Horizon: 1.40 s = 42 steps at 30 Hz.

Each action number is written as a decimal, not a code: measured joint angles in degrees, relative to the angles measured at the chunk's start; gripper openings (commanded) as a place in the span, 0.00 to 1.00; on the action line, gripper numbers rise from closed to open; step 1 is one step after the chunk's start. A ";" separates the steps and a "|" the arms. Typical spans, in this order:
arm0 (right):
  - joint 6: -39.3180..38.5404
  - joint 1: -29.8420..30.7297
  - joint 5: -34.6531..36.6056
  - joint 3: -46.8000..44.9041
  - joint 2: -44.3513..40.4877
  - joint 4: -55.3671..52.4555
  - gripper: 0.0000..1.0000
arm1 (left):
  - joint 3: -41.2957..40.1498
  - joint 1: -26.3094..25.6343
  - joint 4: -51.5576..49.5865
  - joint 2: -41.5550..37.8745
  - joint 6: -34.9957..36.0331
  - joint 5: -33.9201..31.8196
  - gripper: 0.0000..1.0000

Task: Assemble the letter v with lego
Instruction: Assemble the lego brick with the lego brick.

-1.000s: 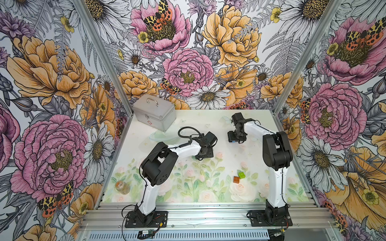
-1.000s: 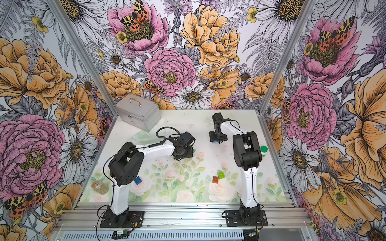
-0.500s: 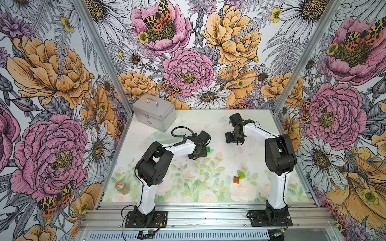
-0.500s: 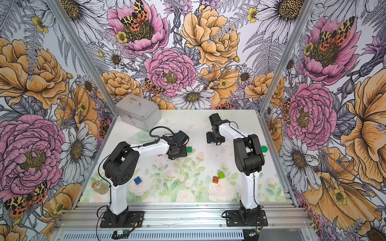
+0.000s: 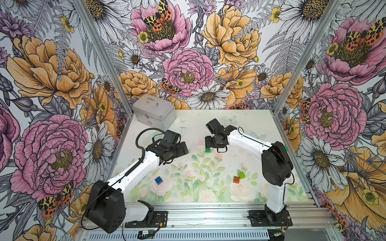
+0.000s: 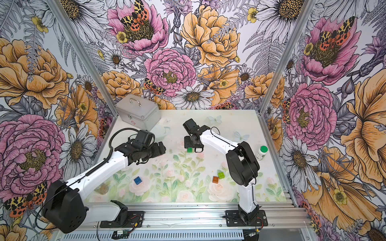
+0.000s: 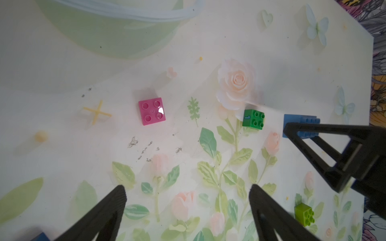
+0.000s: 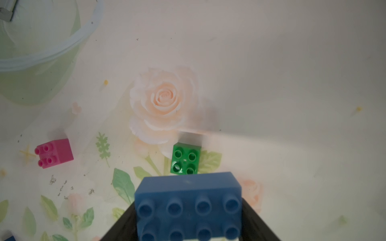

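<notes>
Left gripper (image 7: 187,187) has backed off toward frame left, its jaws now spread wide and empty. It left the dark green brick (image 8: 185,158) standing mid-frame in both top views. Right gripper (image 5: 210,144) has swung in over it, clamped on the blue eight-stud brick (image 8: 188,194). Bricks look light, rigid and slick, so pinch the flat side walls and keep the studs clear.

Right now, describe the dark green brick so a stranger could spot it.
Find the right gripper, shut on a long blue brick. Beside it on the table sits the dark green brick, studs up. The pink brick lies farther off; the lime brick is paler.
</notes>
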 measured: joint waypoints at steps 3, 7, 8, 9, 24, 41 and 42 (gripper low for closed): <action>1.46 0.98 1.53 3.85 3.34 -0.90 0.29 | -3.61 5.51 0.15 -5.92 1.09 2.89 0.98; 2.89 1.75 3.78 7.41 6.86 -2.91 0.28 | -6.84 10.25 0.11 -9.57 2.40 6.49 0.98; 3.13 1.90 4.24 8.11 7.65 -3.43 0.28 | -7.48 10.95 0.13 -9.92 2.58 7.28 0.98; 3.39 2.03 4.68 8.66 8.28 -3.93 0.28 | -8.00 11.45 0.13 -10.16 2.82 7.87 0.98; 5.38 2.56 5.84 11.19 12.33 -7.17 0.27 | -9.64 13.77 0.09 -10.25 4.07 11.54 0.99; 6.38 3.30 5.92 10.27 12.33 -7.15 0.27 | -10.08 14.19 0.09 -10.25 4.04 11.58 0.99; 6.51 3.30 6.01 10.19 12.33 -7.15 0.27 | -10.08 14.19 0.09 -10.25 4.04 11.58 0.99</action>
